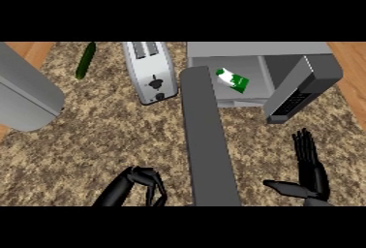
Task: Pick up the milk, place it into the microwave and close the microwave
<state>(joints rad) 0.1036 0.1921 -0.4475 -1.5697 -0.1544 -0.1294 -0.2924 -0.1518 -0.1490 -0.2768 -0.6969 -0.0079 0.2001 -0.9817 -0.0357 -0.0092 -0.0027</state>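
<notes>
Lying inside microwave (pixel 300 68), milk (pixel 233 80) clears door (pixel 207 140).

Black left hand (pixel 146 183) low at the view's lower edge, fingers curled downward and holding nothing, black right hand (pixel 309 169) at lower right, open, fingers straight and pointing up, thumb stretched out to the left, resting

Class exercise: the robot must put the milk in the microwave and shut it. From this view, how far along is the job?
Done: the milk lies inside the microwave, no hand on it. In hand: nothing is held; the right hand is open with fingers straight, to the right of the open microwave door, and the left hand is curled near the lower edge. Left: swinging the door shut.
</notes>
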